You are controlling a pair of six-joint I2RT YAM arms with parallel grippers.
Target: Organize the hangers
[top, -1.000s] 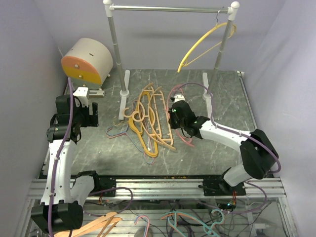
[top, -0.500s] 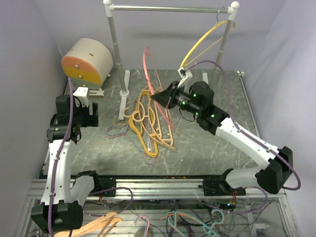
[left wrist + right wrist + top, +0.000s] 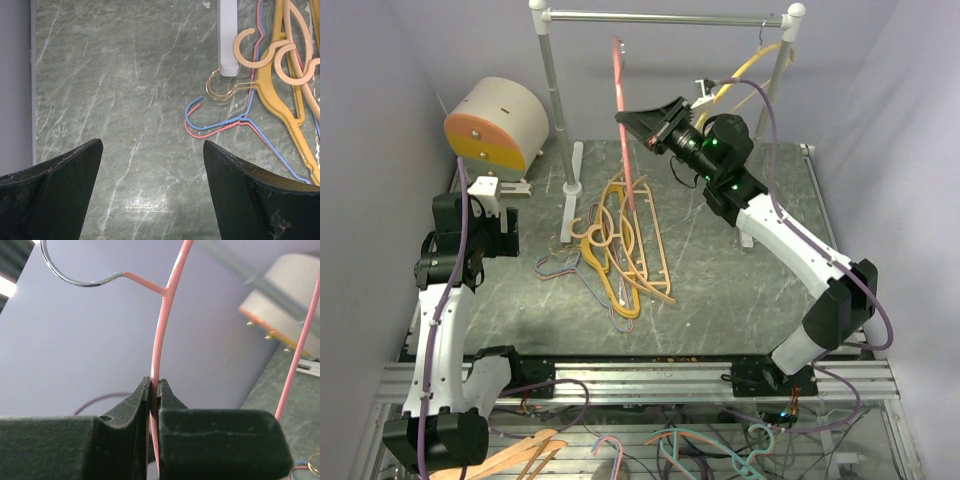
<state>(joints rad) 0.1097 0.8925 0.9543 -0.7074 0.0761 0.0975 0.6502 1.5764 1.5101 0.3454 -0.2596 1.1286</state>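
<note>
Right gripper is clamped shut on one arm of the thin pink wire hanger, pinching it with the fingertips only. It holds the hanger up in the air between the posts of the white-and-metal clothes rail. Left gripper hangs wide open and empty over the grey marbled table, well apart from this.

The grip is the first risk. A thin round wire held only at the fingertips could likely swivel or slide as the arm turns, leaving the silver hook pointing the wrong way. The hook could then miss the bar or catch only by its tip, and the hanger would drop onto the pile of yellow, peach and wire hangers on the table. The right arm also works near the thick yellow plastic hanger hung at the rail's right end, and a wide swing might knock it off.

From above, the pink hanger shows almost edge-on. Its long axis runs nearly upright, tilted slightly. Its hook end is uppermost, just under the bar, and its lower end is over the pile. Whether that end touches the pile cannot be told.
</note>
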